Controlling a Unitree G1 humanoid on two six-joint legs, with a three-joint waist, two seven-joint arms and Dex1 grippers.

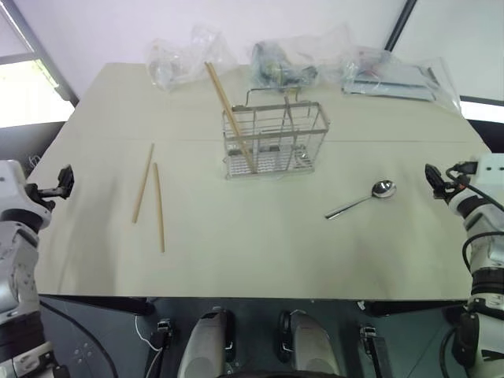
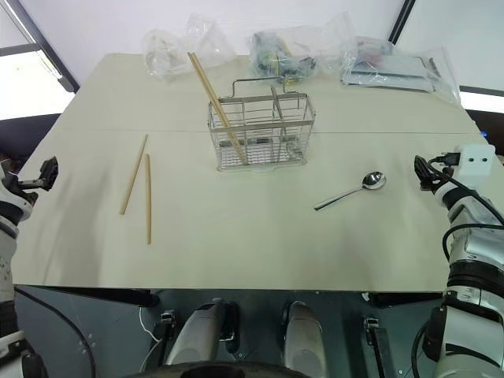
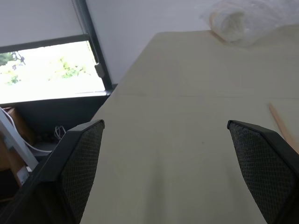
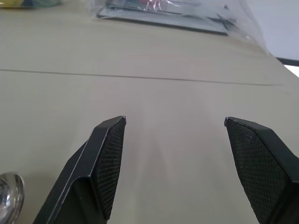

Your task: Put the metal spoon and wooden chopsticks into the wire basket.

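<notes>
My left gripper [image 3: 166,140] and right gripper [image 4: 175,135] hung with jaws apart, empty, over opposite worktop [image 1: 260,252] edges. The metal spoon [image 1: 364,198] lay near my right; two wooden chopsticks [image 1: 150,197] lay loose leftward; two more leaned in the wire basket [image 1: 274,142].

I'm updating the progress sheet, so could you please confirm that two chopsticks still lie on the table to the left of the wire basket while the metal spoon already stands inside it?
Not quite. The metal spoon is not in the wire basket; it lies on the table to the basket's right, as the left eye view shows. The two loose chopsticks do lie left of the basket.
</notes>
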